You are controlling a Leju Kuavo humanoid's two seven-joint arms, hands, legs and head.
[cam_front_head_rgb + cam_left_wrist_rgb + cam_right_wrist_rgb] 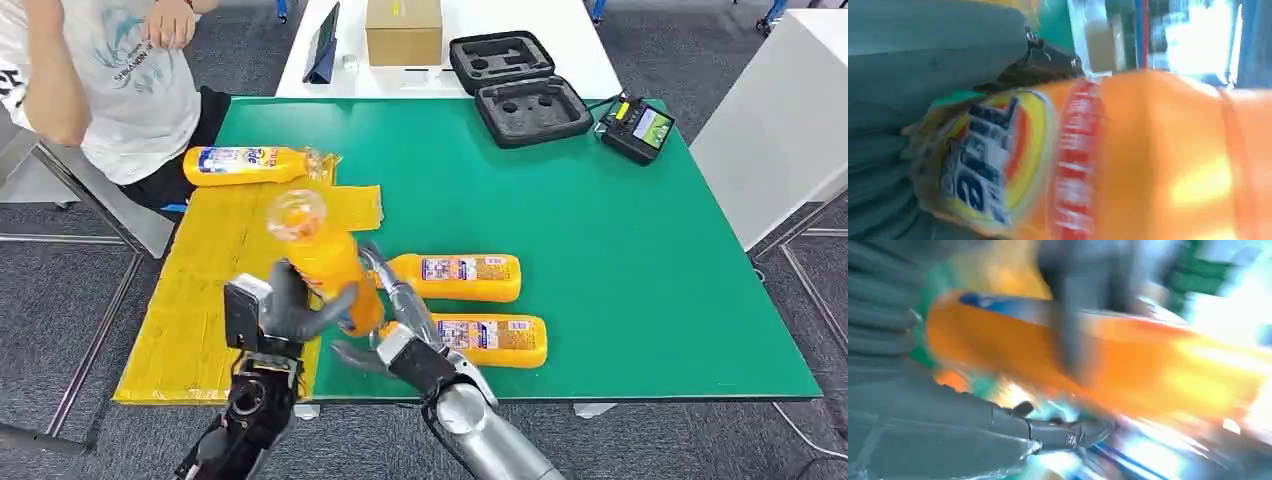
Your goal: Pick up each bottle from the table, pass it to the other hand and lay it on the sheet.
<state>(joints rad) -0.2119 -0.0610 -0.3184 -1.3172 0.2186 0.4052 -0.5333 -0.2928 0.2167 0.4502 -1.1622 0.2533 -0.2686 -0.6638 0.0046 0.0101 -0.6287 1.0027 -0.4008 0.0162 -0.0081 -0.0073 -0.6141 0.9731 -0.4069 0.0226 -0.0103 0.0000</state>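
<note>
Left hand: wrapped around raised orange bottle.
Right hand: fingers spread beside it.
Sheet: carries one bottle lying flat.

Blurred orange bottle lying across and beyond the right hand, a grey finger crossing its body, green surface behind.

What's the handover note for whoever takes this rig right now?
Left hand: grips the raised orange plastic bottle above the near edge of the yellow sheet.
Right hand: beside the bottle, fingers spread; contact cannot be told.
Done: one orange bottle lies at the sheet's far end.
Left: lay the held bottle down; two orange bottles wait on the green table mat.
</note>
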